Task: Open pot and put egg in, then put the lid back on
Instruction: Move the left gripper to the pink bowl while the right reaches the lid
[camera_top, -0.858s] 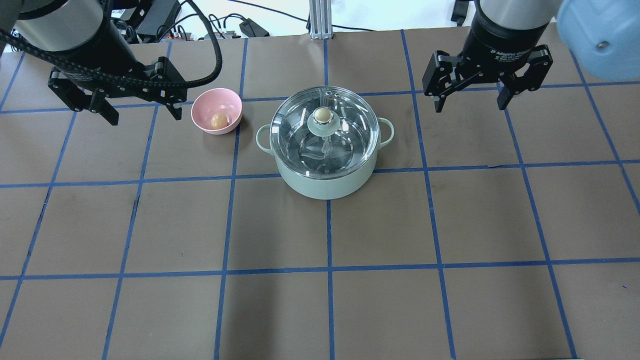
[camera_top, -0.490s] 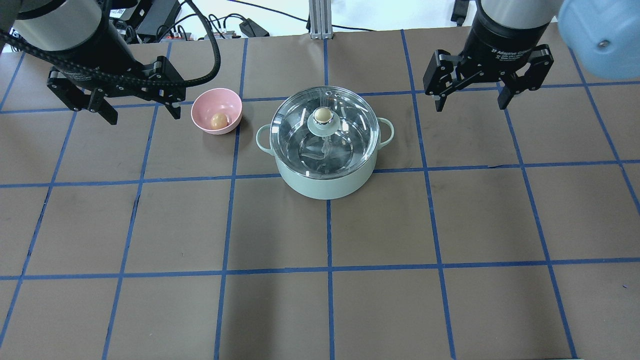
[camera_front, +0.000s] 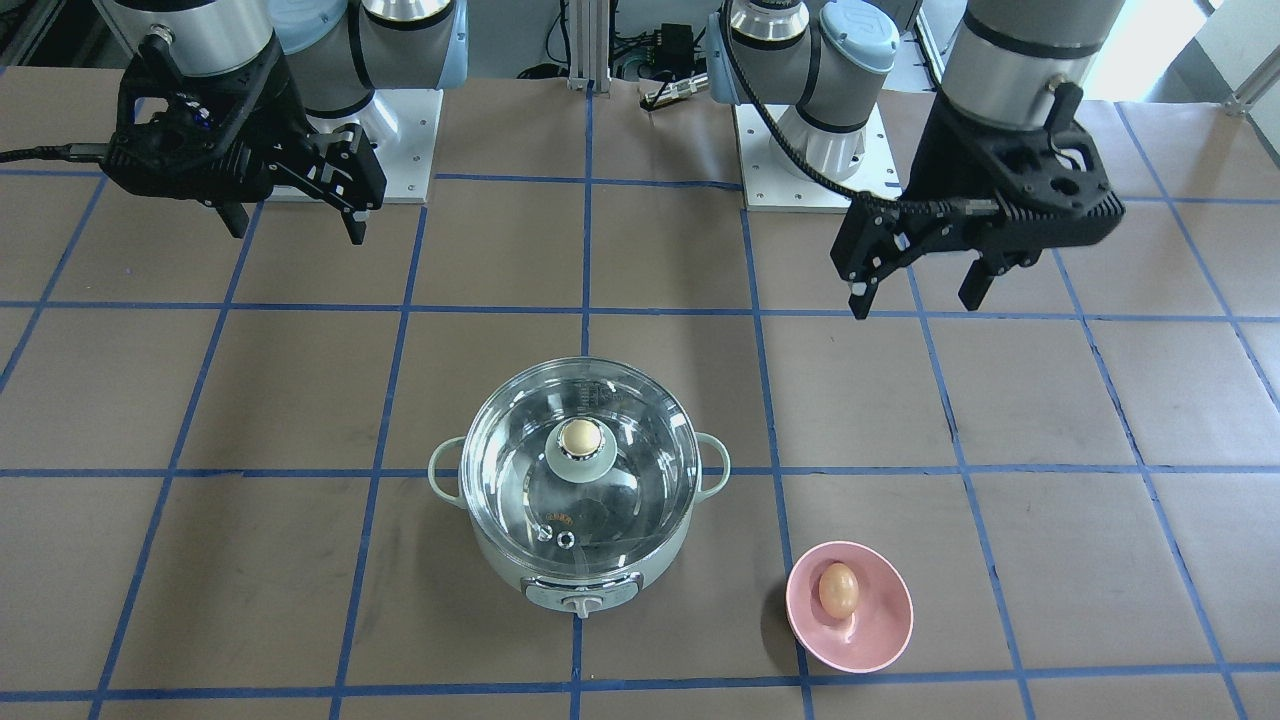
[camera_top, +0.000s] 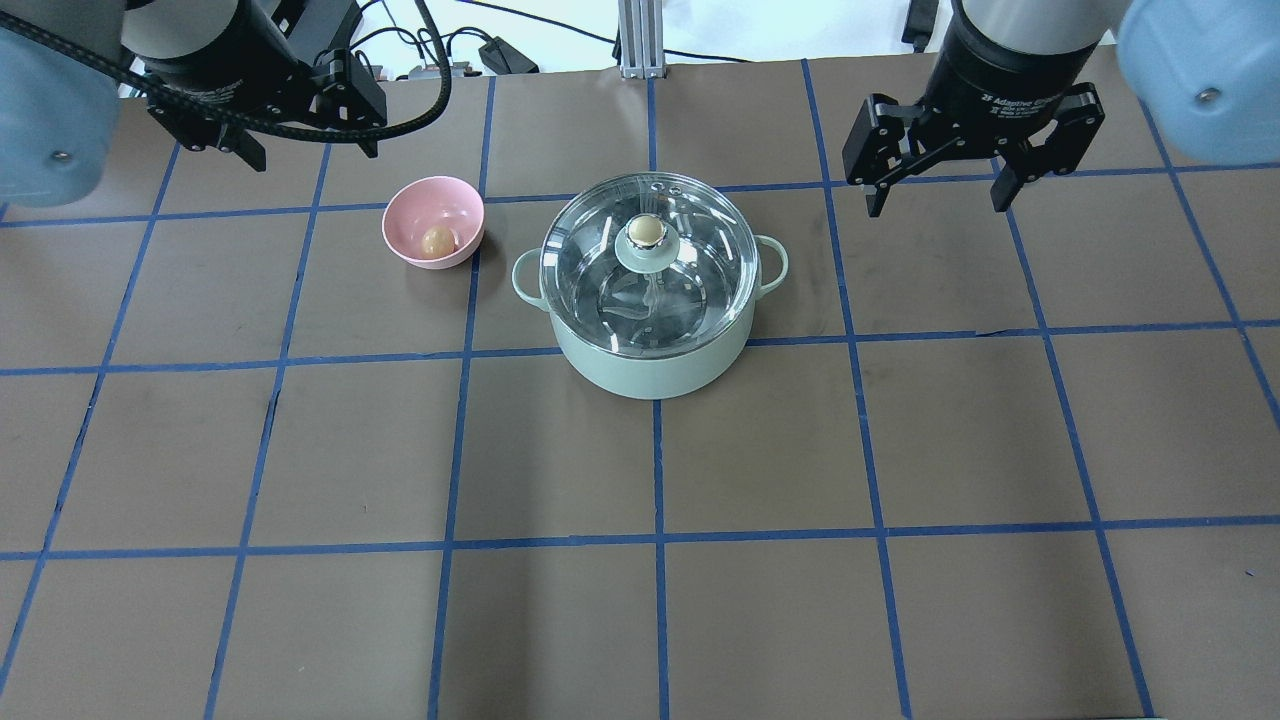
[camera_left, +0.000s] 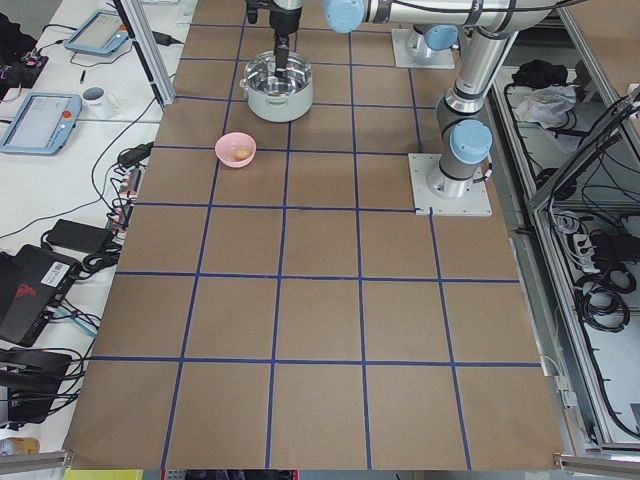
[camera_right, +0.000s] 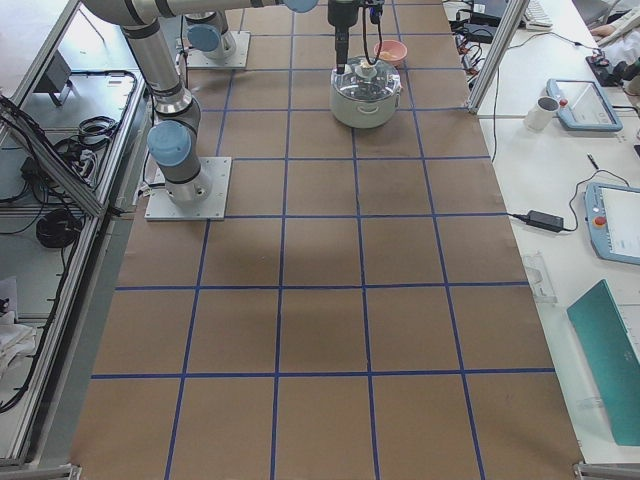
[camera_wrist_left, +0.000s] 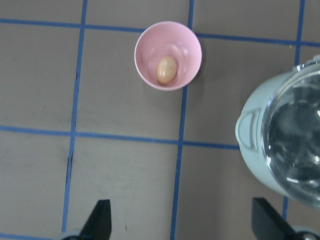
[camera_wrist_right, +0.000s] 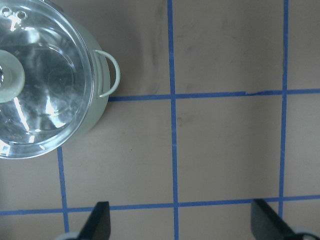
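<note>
Fingers (camera_top: 877, 198) on the right gripper (camera_top: 937, 207) stand wide apart with nothing between them. The left gripper (camera_top: 315, 155) is spread just as wide and just as bare, and both hang above the brown, blue-taped table (camera_top: 760, 450), touching nothing. Nearest the left gripper is the pink bowl (camera_top: 462, 203), with the egg (camera_top: 437, 241) lying in its bottom. In the left wrist view the egg's long axis runs nearly square to the line between the two fingertips, so I'd judge a straight drop would pinch it across its narrow width. Farther in, at mid-table, stands the pot (camera_top: 650, 370), closed under the lid (camera_top: 600, 285), which has to come off first. The lid's knob (camera_top: 647, 231) lies inward from the right gripper, toward the left arm's side, and the right gripper looks a little nearer to it than the left. Being round, the knob demands no particular wrist angle. It is tan on a pale green base, the glass around it is clear, and the steel inside shines through above mint-green walls.
</note>
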